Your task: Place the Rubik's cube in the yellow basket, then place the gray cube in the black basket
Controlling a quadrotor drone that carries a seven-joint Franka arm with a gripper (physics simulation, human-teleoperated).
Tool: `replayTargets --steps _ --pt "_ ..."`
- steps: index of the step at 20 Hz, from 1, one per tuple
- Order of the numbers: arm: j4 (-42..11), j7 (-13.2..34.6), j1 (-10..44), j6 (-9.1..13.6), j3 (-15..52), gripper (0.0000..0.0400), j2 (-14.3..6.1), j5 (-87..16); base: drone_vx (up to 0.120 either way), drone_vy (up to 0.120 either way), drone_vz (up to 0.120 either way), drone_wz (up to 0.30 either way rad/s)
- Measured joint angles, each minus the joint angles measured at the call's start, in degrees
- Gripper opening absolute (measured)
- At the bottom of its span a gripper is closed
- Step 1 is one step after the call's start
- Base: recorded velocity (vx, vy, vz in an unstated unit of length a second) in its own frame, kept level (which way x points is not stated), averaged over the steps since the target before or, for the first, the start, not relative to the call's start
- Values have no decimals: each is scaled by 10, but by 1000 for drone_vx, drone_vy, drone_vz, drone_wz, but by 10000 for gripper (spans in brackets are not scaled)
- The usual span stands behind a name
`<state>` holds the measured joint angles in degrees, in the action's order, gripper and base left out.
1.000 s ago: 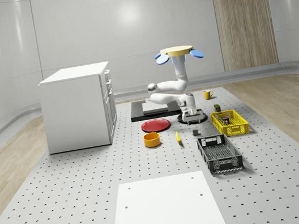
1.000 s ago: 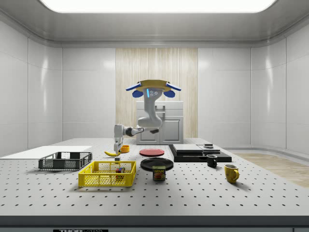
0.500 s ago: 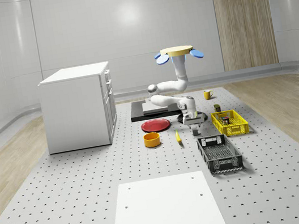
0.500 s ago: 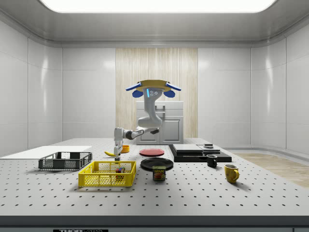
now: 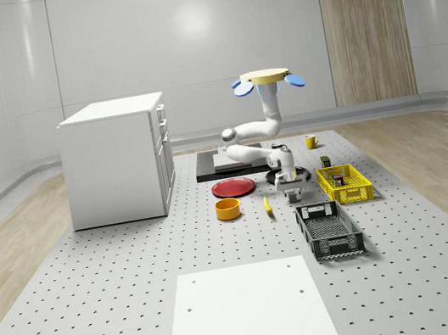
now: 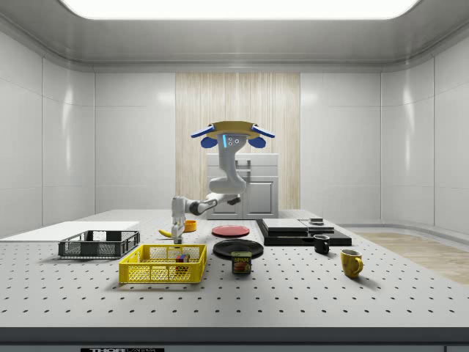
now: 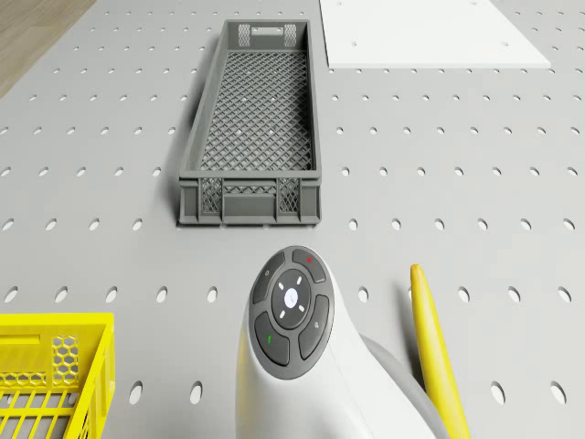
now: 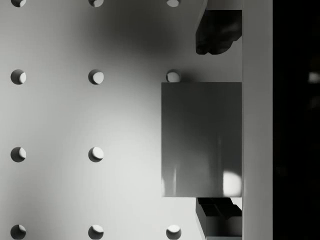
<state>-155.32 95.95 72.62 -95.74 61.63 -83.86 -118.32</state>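
Hovering drone (image 5: pixel 266 77): above the surface (image 5: pixel 104 325), behind both baskets
End effector (image 8: pixel 218 122): fingers wide, straddling gray cube (image 8: pixel 201 139)
Gray cube: on surface, between yellow basket (image 5: pixel 344 183) and banana (image 5: pixel 266 205)
Tin (image 6: pixel 241 262): reads "SPAM"

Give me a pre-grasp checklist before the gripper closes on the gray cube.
1. Rubik's cube in the yellow basket: ok, a small multicoloured block lies inside.
2. Gray cube centred in the gripper: ok, the wrist view has one finger on each side.
3. Fingers open: ok, they stand apart from the cube's faces.
4. Gripper low enough to close: cannot tell.
5. Black basket ready: ok, its mesh floor is bare in the drone view.
6. Drone hovers above the table, behind the baskets: ok.
7. Banana beside the arm: ok, apart from the cube.
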Motion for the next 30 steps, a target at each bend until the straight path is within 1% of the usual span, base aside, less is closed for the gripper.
replayTargets --steps 8,9,10,12,14,17,22,30 --pt "7 -8 -2 1 0 400 4 -1 0 0 0 0" --pt "8 -8 -2 1 0 388 5 -1 0 0 0 0" --pt "8 -9 -2 1 0 358 5 -1 0 0 0 0" --pt "8 -9 -2 2 0 315 6 -2 0 0 0 0" --pt "8 -10 -3 2 0 290 7 -2 0 0 0 0" --pt "8 -10 -3 3 0 269 8 -2 0 0 0 0" --pt "8 -11 -4 5 0 256 9 -3 0 0 0 0" --pt "8 -12 -6 7 -1 251 12 -4 0 0 0 0"
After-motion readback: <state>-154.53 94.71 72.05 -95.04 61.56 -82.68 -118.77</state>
